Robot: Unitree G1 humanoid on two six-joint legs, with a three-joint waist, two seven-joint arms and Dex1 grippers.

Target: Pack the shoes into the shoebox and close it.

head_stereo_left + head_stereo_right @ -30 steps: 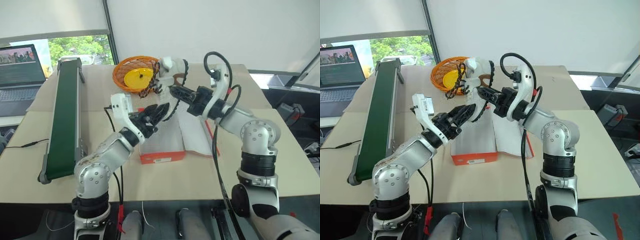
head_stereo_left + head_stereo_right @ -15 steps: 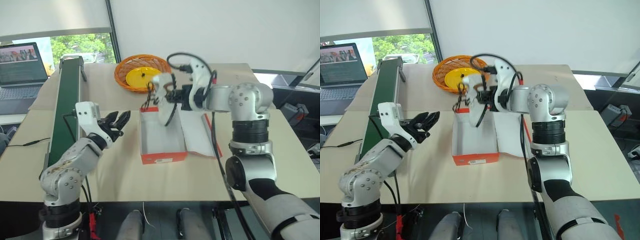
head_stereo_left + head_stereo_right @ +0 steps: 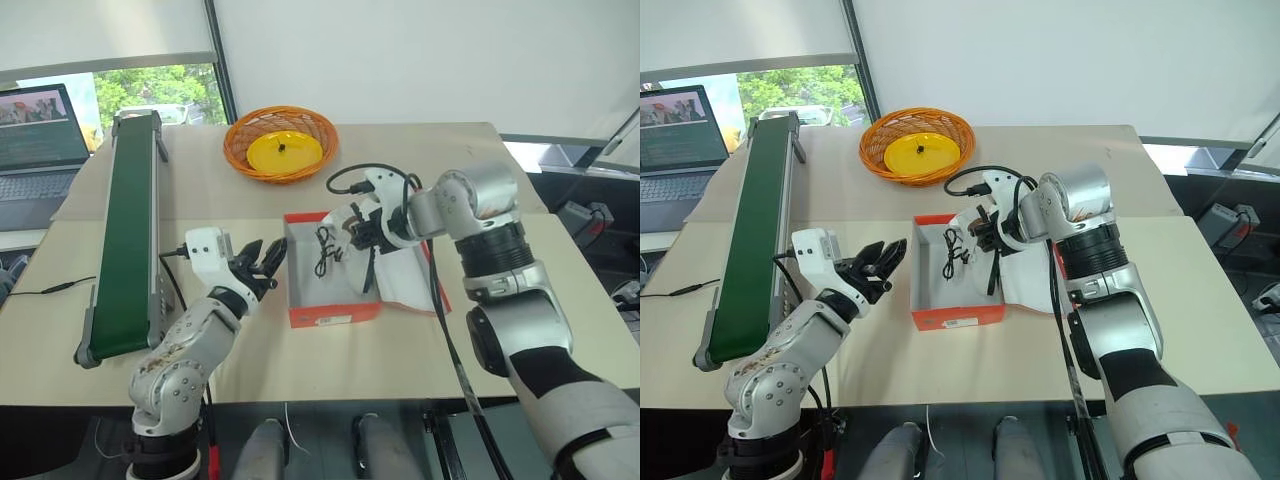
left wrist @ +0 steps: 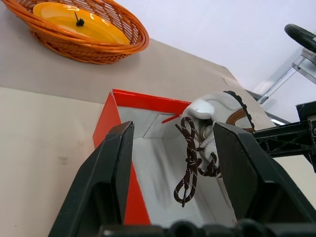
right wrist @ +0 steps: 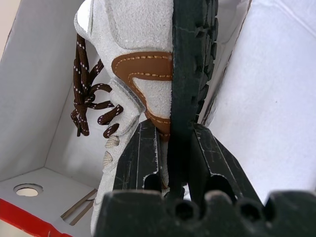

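Ribbed black fingers [image 5: 140, 158] round suede shoe [image 5: 136, 64]

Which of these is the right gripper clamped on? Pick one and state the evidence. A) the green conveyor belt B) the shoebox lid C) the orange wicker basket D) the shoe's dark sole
D: in the right wrist view the right gripper has its two black fingers shut on the dark sole edge of the shoe, which hangs over the open shoebox.
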